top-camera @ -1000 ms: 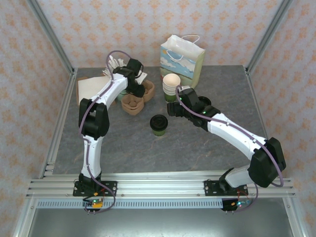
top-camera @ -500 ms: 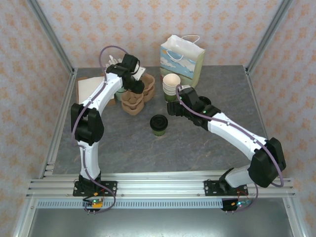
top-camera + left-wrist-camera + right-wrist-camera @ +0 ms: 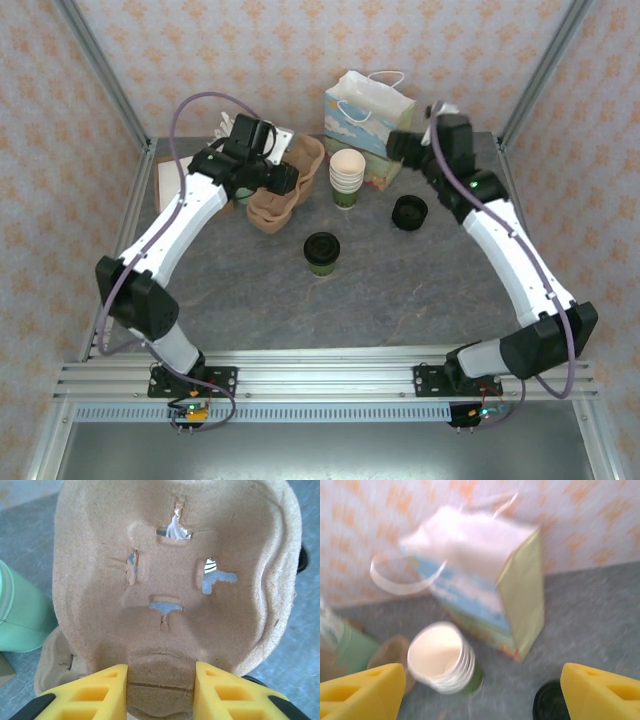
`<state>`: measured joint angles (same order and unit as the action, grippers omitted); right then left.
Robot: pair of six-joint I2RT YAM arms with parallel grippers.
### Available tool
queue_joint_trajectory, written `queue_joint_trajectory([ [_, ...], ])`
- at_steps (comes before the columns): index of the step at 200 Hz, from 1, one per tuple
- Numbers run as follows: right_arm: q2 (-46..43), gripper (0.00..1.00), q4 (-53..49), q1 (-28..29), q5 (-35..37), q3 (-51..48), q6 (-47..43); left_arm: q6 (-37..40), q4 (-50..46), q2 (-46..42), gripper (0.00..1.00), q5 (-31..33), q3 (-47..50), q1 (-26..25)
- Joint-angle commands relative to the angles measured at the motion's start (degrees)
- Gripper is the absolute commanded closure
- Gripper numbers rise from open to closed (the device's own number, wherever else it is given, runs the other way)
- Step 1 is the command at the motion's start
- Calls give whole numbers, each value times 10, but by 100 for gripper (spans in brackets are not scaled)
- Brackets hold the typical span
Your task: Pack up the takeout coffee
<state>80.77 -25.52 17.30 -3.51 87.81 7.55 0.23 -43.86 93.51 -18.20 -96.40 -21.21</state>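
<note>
1. The left gripper (image 3: 161, 680) is pinching the rim of one pulp cup carrier (image 3: 170, 580). In the last second it has raised that carrier, tilted, off the carrier stack (image 3: 268, 212).
2. The takeout coffee (image 3: 322, 252) stands lidded at mid-table, unmoved and apart from both arms.
3. The lidless cup stack (image 3: 347, 172) and the paper bag (image 3: 365, 125) are unchanged.
4. The right gripper (image 3: 480, 682), spread wide and empty, has swung back beside the bag, uncovering the loose lids (image 3: 410, 212). Packing proper likely starts once the carrier is set down.
</note>
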Motion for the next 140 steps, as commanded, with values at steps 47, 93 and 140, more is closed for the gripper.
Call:
queue_joint_trajectory([
  [47,214,23,-64,-70,-31,233,67,-37,29,-67,67,0,46,-14],
  [93,368,25,-131,-83,7,422,39,-39,27,-76,67,-3,50,-18],
  [140,466,25,-154,-98,-11,523,5,-34,19,-80,67,3,46,-19],
])
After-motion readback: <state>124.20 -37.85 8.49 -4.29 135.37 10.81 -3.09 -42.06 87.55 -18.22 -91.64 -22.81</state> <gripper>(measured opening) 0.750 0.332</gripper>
